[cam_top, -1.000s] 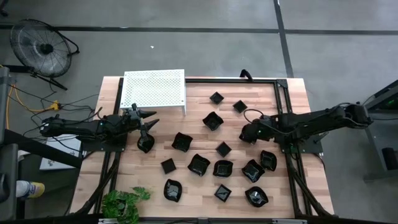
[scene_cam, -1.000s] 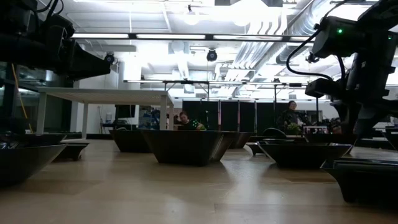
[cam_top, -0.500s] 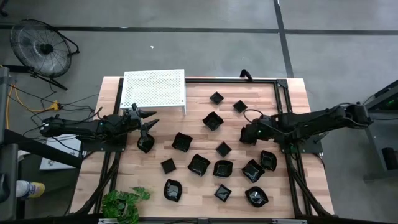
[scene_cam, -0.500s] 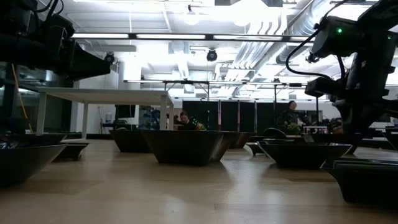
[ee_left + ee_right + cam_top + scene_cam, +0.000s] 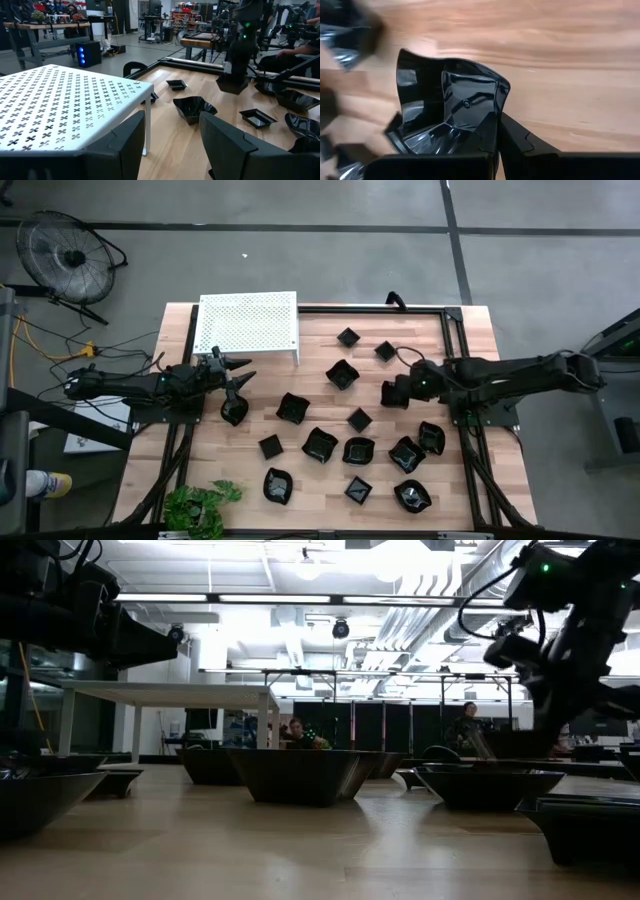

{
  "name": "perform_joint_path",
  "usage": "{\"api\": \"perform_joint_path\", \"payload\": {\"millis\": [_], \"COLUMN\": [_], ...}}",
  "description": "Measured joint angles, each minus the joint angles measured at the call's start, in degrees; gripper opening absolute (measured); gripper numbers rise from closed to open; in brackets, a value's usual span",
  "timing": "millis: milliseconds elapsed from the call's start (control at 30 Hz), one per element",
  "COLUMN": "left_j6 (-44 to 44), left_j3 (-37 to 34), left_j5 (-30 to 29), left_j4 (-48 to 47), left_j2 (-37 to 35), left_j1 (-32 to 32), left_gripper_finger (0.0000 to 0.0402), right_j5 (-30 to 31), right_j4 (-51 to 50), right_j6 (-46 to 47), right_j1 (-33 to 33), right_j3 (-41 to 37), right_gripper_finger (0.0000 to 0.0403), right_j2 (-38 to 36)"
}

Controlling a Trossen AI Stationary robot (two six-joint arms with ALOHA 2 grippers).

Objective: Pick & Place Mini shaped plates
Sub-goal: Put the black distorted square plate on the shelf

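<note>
wooden counter (image 5: 320,420) | right hand (image 5: 393,392) at 3 o'clock, clamped on mini plate (image 5: 451,117) | left hand (image 5: 236,376) at 9 o'clock, partly open, empty

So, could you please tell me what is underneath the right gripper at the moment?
The right gripper is shut on a black mini plate, with bare wooden table below. The plate covers the wood directly beneath it.

The right gripper (image 5: 496,131) was clamped on the rim of a glossy black mini plate (image 5: 455,107), above the wooden table (image 5: 560,65); blurred dark dishes (image 5: 347,32) lay nearby.
</note>
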Motion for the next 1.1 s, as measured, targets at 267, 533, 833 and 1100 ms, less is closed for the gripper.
{"api": "perform_joint_path", "payload": {"millis": [267,533,833,1100], "left_j6": [0.00,-0.01,0.01,0.00], "left_j3": [0.00,0.00,0.00,0.00], "left_j5": [0.01,0.02,-0.02,-0.06], "left_j4": [-0.01,-0.01,-0.02,-0.02], "left_j2": [-0.01,-0.01,-0.02,-0.01], "left_j1": [0.01,0.01,0.00,0.00], "left_gripper_finger": [0.0186,0.0186,0.0186,0.0186], "right_j5": [-2.93,-10.05,-12.60,-14.56], "right_j4": [0.05,-1.52,-5.38,-5.80], "right_j6": [-11.17,-25.95,-37.77,-41.07], "right_j1": [-5.37,-13.12,-19.69,-23.49], "right_j3": [3.39,11.99,29.62,49.91], "right_gripper_finger": [0.0001,0.0001,0.0002,0.0001], "right_j2": [-5.71,-2.48,12.59,31.60]}}
